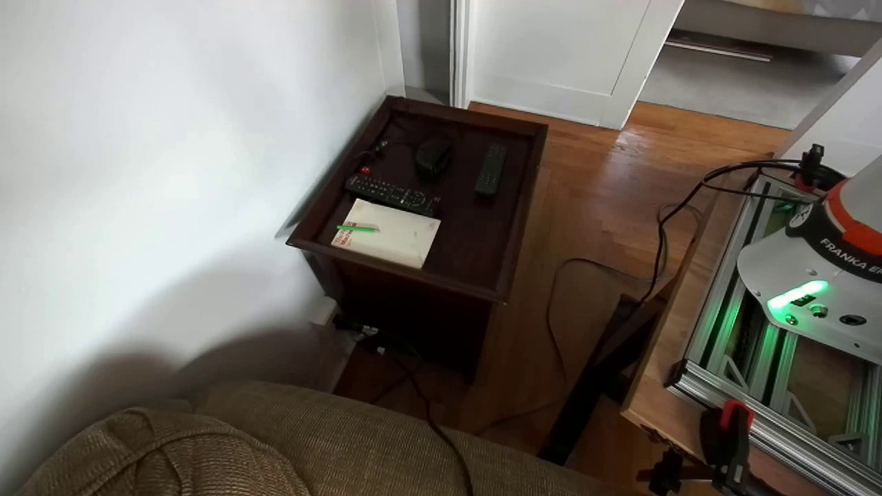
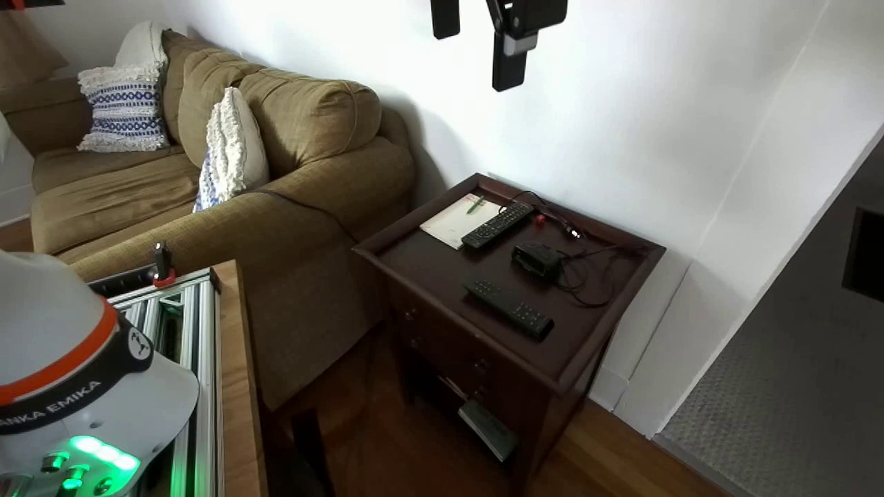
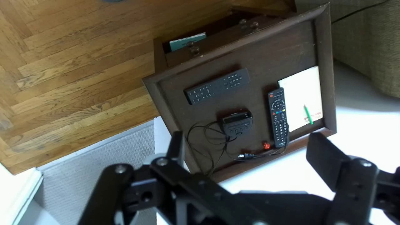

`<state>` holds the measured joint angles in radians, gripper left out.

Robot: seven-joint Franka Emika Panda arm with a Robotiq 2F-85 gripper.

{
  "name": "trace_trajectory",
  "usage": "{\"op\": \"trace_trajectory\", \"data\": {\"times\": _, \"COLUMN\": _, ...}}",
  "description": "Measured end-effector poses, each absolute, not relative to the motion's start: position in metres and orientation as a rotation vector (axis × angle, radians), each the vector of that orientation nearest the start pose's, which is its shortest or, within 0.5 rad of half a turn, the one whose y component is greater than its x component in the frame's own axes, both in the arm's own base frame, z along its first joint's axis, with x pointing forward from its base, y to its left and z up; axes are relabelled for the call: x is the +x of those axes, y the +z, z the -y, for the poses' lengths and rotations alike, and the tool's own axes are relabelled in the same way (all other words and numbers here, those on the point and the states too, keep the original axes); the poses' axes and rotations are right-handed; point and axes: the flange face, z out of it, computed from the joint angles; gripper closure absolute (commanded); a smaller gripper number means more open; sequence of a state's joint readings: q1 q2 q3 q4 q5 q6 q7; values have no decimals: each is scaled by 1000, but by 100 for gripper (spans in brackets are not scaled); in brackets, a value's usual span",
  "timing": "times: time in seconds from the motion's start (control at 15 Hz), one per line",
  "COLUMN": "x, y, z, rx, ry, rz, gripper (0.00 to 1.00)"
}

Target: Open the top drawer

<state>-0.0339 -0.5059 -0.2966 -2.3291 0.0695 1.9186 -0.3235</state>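
The top drawer (image 2: 445, 339) is a dark reddish-brown wooden front just under the top of the small side table (image 2: 431, 276). Two small round knobs show on it, and it looks shut. In the wrist view the top drawer (image 3: 223, 39) is seen steeply from above, with its knobs beyond the table edge. A second front with knobs sits below it. In an exterior view the side table (image 1: 475, 241) hides the drawer front. My gripper (image 2: 476, 61) is open and empty, high above the table near the wall. In the wrist view its fingers (image 3: 246, 139) are wide apart.
On the tabletop lie two remotes (image 2: 510, 309) (image 2: 497, 225), a black device (image 2: 537, 261) with cables, and a white booklet (image 2: 459, 219) with a green pencil. A book (image 2: 487, 429) lies in the lower shelf. A sofa (image 2: 311, 276) and a wall (image 2: 621, 138) flank the table.
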Motion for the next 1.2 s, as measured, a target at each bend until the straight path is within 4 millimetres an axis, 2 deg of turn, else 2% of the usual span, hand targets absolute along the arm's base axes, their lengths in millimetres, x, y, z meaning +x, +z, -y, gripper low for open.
{"op": "trace_trajectory", "data": {"times": 0.47, "x": 389, "y": 525, "z": 141, "rx": -2959, "ry": -198, "rz": 10, "gripper": 0}}
{"op": "trace_trajectory", "data": {"times": 0.6, "x": 393, "y": 512, "z": 134, "rx": -2946, "ry": -175, "rz": 45, "gripper": 0}}
{"op": "trace_trajectory", "data": {"times": 0.93, "x": 408, "y": 434, "z": 105, "rx": -2976, "ry": -168, "rz": 139, "gripper": 0}}
{"op": "trace_trajectory", "data": {"times": 1.2, "x": 407, "y": 365, "z": 93, "rx": -3032, "ry": -264, "rz": 137, "gripper": 0}}
